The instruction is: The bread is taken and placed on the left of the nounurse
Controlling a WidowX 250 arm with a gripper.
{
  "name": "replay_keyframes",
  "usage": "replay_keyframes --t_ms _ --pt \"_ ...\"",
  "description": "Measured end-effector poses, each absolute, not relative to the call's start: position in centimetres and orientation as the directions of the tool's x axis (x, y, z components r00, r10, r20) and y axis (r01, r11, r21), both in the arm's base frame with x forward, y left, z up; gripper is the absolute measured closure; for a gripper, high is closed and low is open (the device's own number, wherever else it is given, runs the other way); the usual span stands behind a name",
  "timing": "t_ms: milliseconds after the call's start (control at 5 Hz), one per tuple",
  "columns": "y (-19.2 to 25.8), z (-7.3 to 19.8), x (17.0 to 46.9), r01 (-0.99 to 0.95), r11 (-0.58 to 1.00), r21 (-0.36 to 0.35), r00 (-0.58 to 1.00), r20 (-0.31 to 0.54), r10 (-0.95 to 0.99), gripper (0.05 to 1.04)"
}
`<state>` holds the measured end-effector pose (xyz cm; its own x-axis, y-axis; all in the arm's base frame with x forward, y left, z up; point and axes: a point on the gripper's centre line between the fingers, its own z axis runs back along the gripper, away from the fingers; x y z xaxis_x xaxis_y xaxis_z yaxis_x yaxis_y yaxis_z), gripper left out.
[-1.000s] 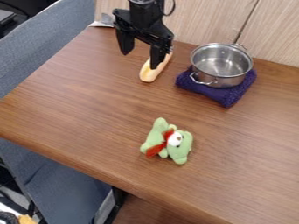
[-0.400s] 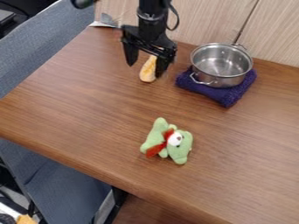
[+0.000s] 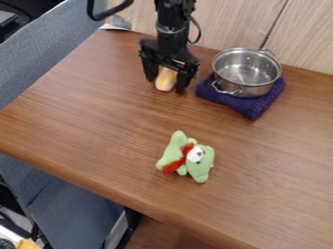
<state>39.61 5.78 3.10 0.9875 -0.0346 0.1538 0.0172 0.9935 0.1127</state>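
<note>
Camera view: the brown wooden table [image 3: 98, 131] spreads across most of the scene, its near edge running from the left side down to the bottom. Blue-grey fabric [image 3: 58, 53] lines the table's left side and shows again below its near edge. A pale wood-grain panel [image 3: 221, 24] stands behind the table's far edge. The black robot arm [image 3: 170, 24] comes in from the top, left of centre, and its hand [image 3: 166, 85] hangs low over the far part of the table. The hand's two fingers are apart, one on either side of the bread. Right of the hand lies a folded, dark purple cloth [image 3: 250, 107], and on it sits an upright shiny metal pot [image 3: 239, 90] with two loop handles. Nearer the camera, well apart from the cloth, a light green plush toy [image 3: 203, 163] with a white muzzle and a red strip lies on the table. Smallest is the bread [image 3: 166, 80], a pale, yellowish piece on the table between the fingers, partly hidden; whether they touch it, I cannot tell.
</note>
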Motion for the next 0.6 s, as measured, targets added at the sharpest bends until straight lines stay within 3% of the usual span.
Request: replay_keyframes --t_ms 200,400,600 --pt "6.17 3.07 39.52 0.024 0.995 0.095 0.987 0.153 -0.039 0.419" --pt "6.33 3.1 39.6 0.016 0.995 0.101 0.987 0.159 -0.032 0.492" --pt "6.43 3.06 39.44 0.019 0.996 0.085 0.988 0.153 -0.032 0.492"
